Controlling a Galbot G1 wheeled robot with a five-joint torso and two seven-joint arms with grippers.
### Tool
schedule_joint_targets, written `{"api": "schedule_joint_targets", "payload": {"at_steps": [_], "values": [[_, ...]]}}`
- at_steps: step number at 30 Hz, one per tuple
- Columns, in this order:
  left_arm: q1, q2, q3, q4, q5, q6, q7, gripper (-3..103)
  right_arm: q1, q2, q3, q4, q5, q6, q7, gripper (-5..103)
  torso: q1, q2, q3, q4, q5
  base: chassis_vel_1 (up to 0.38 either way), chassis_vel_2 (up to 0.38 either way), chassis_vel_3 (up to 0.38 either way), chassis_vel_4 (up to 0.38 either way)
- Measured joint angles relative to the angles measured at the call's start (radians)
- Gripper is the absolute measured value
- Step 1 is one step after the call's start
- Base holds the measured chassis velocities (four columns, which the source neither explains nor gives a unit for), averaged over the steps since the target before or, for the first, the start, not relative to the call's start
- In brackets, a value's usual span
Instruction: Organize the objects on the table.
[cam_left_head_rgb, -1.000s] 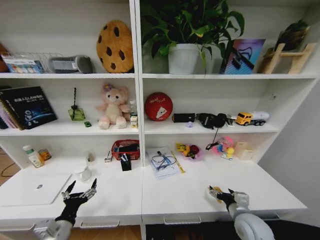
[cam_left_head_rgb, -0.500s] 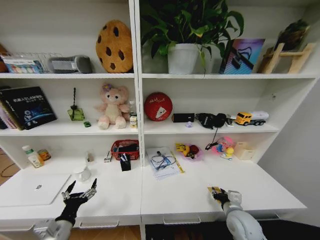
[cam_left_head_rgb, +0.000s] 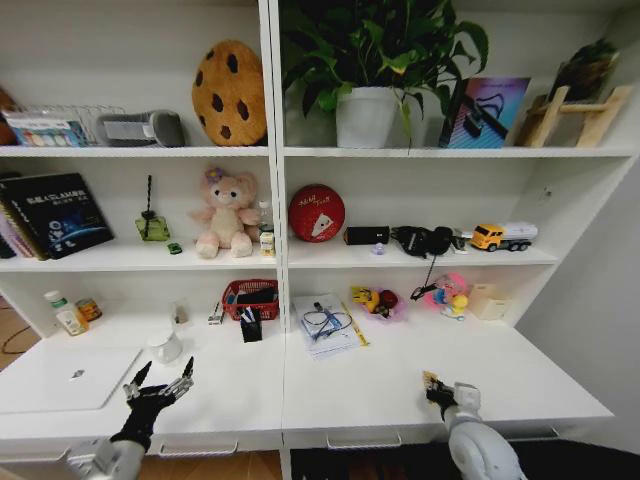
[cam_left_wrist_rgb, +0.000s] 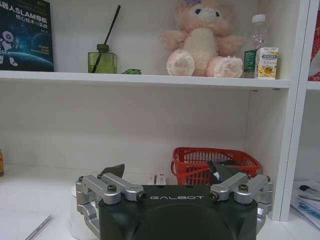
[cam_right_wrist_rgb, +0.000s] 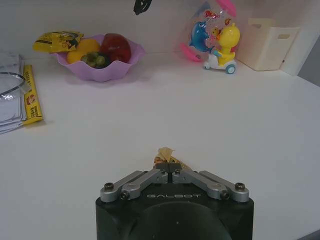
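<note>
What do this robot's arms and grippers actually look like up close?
Both arms are rounded and silver-grey. The left gripper and the right gripper are alike: a black body with GALBOT printed on it in pale letters, silver metal linkage bars fixed with dark screws, and slim dark fingers.

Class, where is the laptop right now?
In the head view, the laptop lies flat at the table's far left, beside the left tool, below a white cup.

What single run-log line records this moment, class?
left gripper: open, hovering over table beside laptop | right gripper: shut on small yellowish wrapper, low at table front
</note>
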Motion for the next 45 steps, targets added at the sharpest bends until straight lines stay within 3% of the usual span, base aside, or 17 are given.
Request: {"api": "schedule_joint_targets", "payload": {"at_steps": [5, 7, 10, 13, 14, 21, 25, 32, 36, 40, 42, 45], "values": [[0.0, 0.0, 0.0, 0.0, 0.0, 0.0, 0.0, 100, 0.014, -0.019, -0.002, 0.0, -0.004, 0.069, -0.021, 0, 0.0, 0.0, 0.0, 0.0, 0.0, 0.0, 0.0, 0.0, 0.0], [0.0, 0.0, 0.0, 0.0, 0.0, 0.0, 0.0, 100, 0.045, -0.046, -0.01, -0.002, -0.032, 0.135, -0.061, 0, 0.0, 0.0, 0.0, 0.0, 0.0, 0.0, 0.0, 0.0, 0.0], [0.0, 0.0, 0.0, 0.0, 0.0, 0.0, 0.0, 100, 0.078, -0.075, -0.022, -0.018, -0.048, 0.164, -0.092, 0, 0.0, 0.0, 0.0, 0.0, -0.0002, 0.0, 0.0, 0.0, 0.0], [0.0, 0.0, 0.0, 0.0, 0.0, 0.0, 0.0, 100, 0.213, -0.145, -0.08, -0.13, -0.075, 0.212, -0.167, 0, 0.0, 0.0, 0.0, 0.0, 0.0001, 0.0, 0.0, 0.0, 0.0], [0.0, 0.0, 0.0, 0.0, 0.0, 0.0, 0.0, 100, 0.213, -0.145, -0.08, -0.13, -0.075, 0.212, -0.167, 0, 0.0, 0.0, 0.0, 0.0, 0.0001, 0.0, 0.0, 0.0, 0.0], [0.0, 0.0, 0.0, 0.0, 0.0, 0.0, 0.0, 100, 0.588, -0.192, -0.228, -0.446, -0.088, 0.267, -0.255, 0, 0.0, 0.0, 0.0, 0.0003, 0.0001, 0.0, 0.0, 0.0, 0.0], [0.0, 0.0, 0.0, 0.0, 0.0, 0.0, 0.0, 100, 0.691, -0.186, -0.299, -0.567, -0.085, 0.299, -0.281, 0, 0.0, 0.0, 0.0, -0.0003, 0.0001, 0.0, 0.0, 0.0, 0.0], [0.0, 0.0, 0.0, 0.0, 0.0, 0.0, 0.0, 100, 0.911, -0.077, -0.397, -0.819, -0.143, 0.371, -0.325, 0, 0.0, 0.0, 0.0, 0.0002, -0.0003, 0.0, 0.0, 0.0, 0.0], [0.0, 0.0, 0.0, 0.0, 0.0, 0.0, 0.0, 100, 0.936, -0.043, -0.4, -0.868, -0.173, 0.374, -0.322, 0, 0.0, 0.0, 0.0, 0.0003, 0.0001, 0.0, 0.0, 0.0, 0.0], [0.0, 0.0, 0.0, 0.0, 0.0, 0.0, 0.0, 100, 0.957, -0.007, -0.399, -0.951, -0.273, 0.408, -0.314, 0, 0.0, 0.0, 0.0, 0.0002, -0.0003, 0.0, 0.0, 0.0, 0.0], [0.0, 0.0, 0.0, 0.0, 0.0, 0.0, 0.0, 100, 0.953, 0.002, -0.398, -0.985, -0.326, 0.437, -0.298, 11, 0.0, 0.0, 0.0, -0.0001, 0.0001, 0.0, 0.0, 0.0, 0.0], [0.0, 0.0, 0.0, 0.0, 0.0, 0.0, 0.0, 100, 0.934, -0.009, -0.397, -0.96, -0.326, 0.433, -0.288, 22, 0.0, 0.0, 0.0, 0.0, 0.0002, 0.0, 0.0, 0.0, 0.0]]}}
